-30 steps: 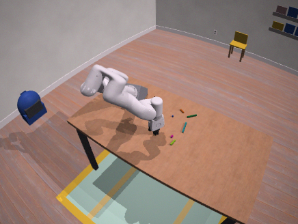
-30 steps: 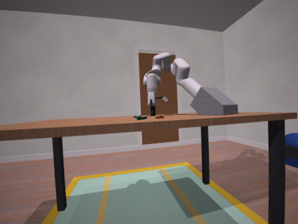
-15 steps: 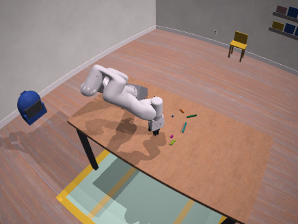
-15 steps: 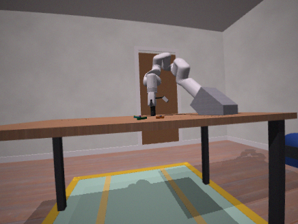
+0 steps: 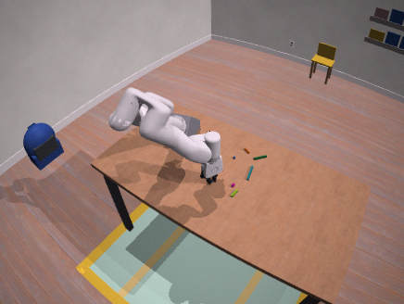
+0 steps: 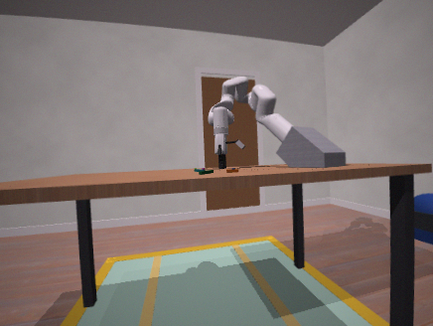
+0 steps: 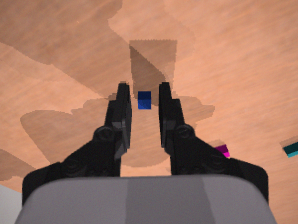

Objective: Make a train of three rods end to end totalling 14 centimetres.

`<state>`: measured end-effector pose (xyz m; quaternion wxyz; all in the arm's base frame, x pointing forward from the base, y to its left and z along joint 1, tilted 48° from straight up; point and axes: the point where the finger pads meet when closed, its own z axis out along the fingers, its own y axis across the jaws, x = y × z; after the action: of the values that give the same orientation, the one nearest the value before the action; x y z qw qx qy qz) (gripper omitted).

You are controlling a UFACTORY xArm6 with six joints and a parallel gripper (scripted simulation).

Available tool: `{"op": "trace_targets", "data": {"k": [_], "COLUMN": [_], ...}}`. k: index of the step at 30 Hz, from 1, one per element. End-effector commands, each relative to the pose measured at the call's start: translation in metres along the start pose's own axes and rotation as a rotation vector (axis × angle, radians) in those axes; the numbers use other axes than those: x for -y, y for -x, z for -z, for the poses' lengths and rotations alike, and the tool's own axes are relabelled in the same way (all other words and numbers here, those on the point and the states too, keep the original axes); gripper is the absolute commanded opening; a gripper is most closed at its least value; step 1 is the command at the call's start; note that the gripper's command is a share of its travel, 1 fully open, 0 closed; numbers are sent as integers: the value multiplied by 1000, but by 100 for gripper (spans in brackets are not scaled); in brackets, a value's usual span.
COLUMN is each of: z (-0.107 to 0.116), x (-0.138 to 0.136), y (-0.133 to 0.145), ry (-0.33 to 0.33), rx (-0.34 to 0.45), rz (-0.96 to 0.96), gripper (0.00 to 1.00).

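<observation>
Wrist view first: gripper (image 7: 143,89) pointing straight down at the table (image 5: 301,222), jaws spread a little, pinching nothing. Sitting squarely in the slot between the two fingertips: a blue rod (image 7: 144,100), short as a cube, flat on the wood, with a sliver of bare table showing on each side of it. Not touching either finger (image 7: 123,107), as far as can be seen. Looks like a set-down, with the jaws parted only enough to free the piece and not knock it.

Over to the top view: wrist low just left of the table's middle, hiding that blue rod completely. Lying to its right, magenta rod (image 5: 233,184) and lime rod (image 5: 234,193) close together, turquoise rod (image 5: 250,172) beyond them, then green rod (image 5: 259,158), orange rod (image 5: 246,150) and a second blue speck (image 5: 233,158) farther back. All scattered, none end to end, so no train yet.

Why this spot? Probably open wood, apart from the cluster, either to start a line or to park a spare; hard to call from here. Worth noting: green, lime and blue would make fourteen, and so would green, orange and magenta.

Exterior view: fingers vertical, tips right down at the tabletop, rod itself too small to pick out.
</observation>
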<state>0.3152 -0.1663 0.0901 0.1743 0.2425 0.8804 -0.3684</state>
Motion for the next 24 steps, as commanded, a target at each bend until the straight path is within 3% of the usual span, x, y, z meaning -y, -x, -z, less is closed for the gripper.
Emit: {"op": "trace_targets", "data": {"k": [1, 11, 24], "z": [0, 7, 59], "x": [0, 0, 0], "y": [1, 1, 1], "ry": [1, 1, 1], "rx": [2, 2, 2], "rz": [-1, -1, -1], "gripper": [24, 24, 24]}}
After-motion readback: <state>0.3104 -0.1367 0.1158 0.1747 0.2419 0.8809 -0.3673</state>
